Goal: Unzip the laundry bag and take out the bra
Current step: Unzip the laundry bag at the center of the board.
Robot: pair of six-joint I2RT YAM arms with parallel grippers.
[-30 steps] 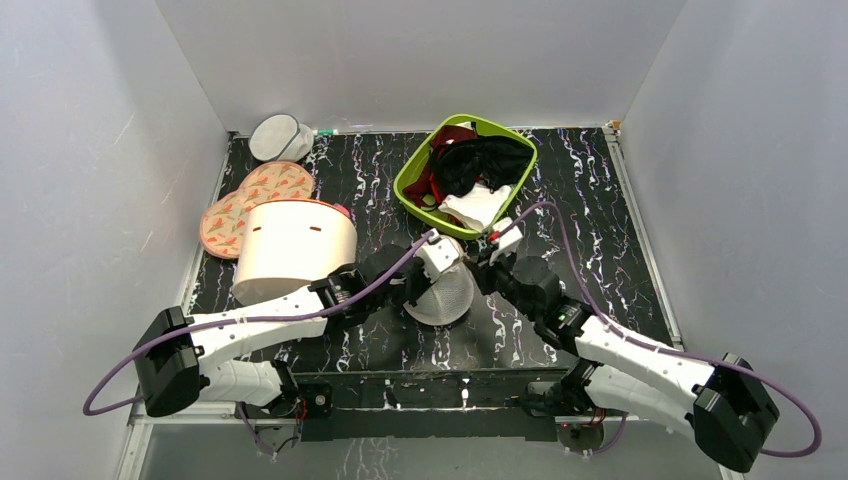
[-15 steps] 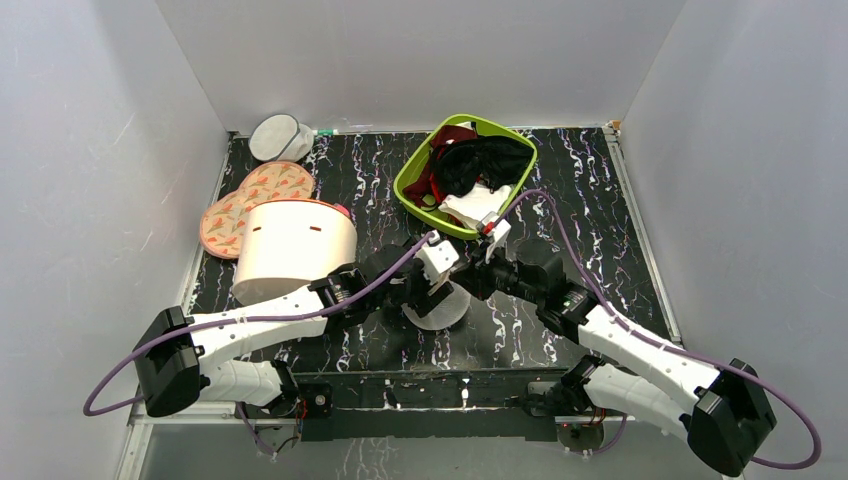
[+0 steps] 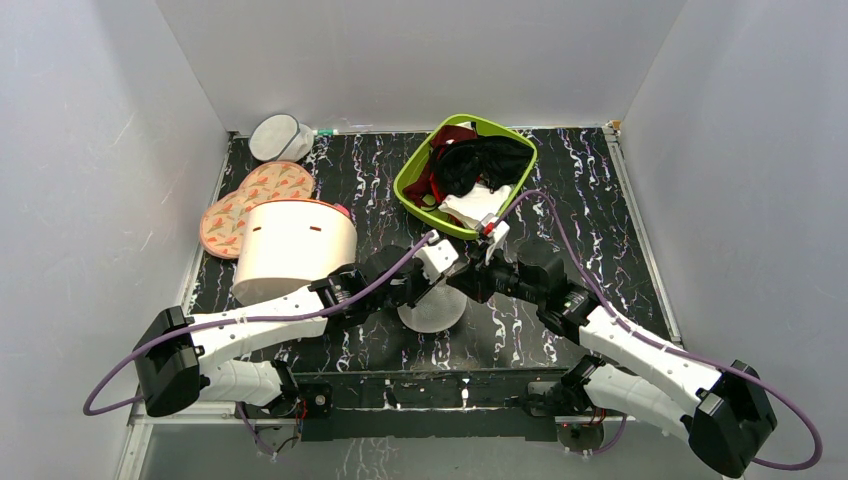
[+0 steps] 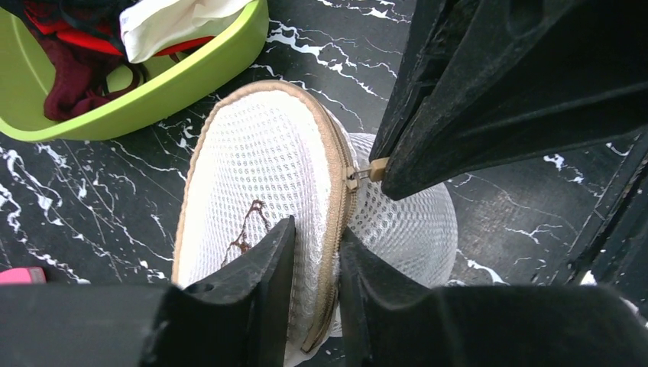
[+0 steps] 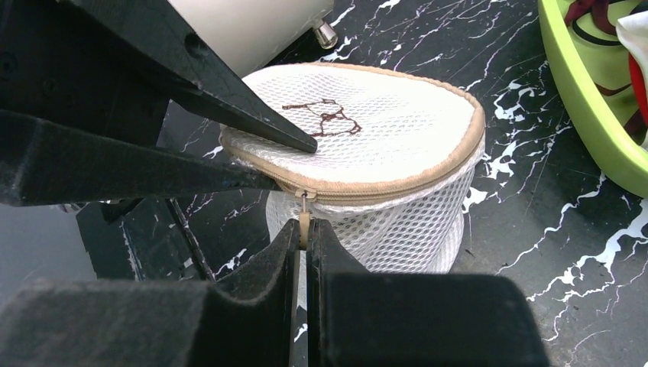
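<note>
The laundry bag point(image 3: 432, 305) stands near the front middle of the desk point(image 3: 600, 230), between the two arms, just in front of the green basket point(image 3: 415, 158) and to the right of the cream cylinder point(image 3: 295, 245).

The left gripper point(image 4: 315, 233) is narrowed onto the bag's beige rim, one finger on the flat mesh top and one below the zip. That looks meant to anchor the pouch so it cannot slide or turn. The right gripper point(image 5: 304, 229) is pinched tight on the zip pull point(image 5: 304, 220), which hangs off the slider at the rim. The opposed holds suit drawing the slider round against a fixed bag.

The zip looks shut along the stretch in view. No bra shows through the mesh, only a thin dark squiggle on the top panel, so I cannot tell what is inside.

By count:
- two grippers, both occupied
- one zip pull
- one basket of clothes
- one cream cylinder
- one greyer mesh pouch point(image 3: 275, 138) at the back left
- two patterned peach ovals point(image 3: 250, 205) beside the cylinder
</note>
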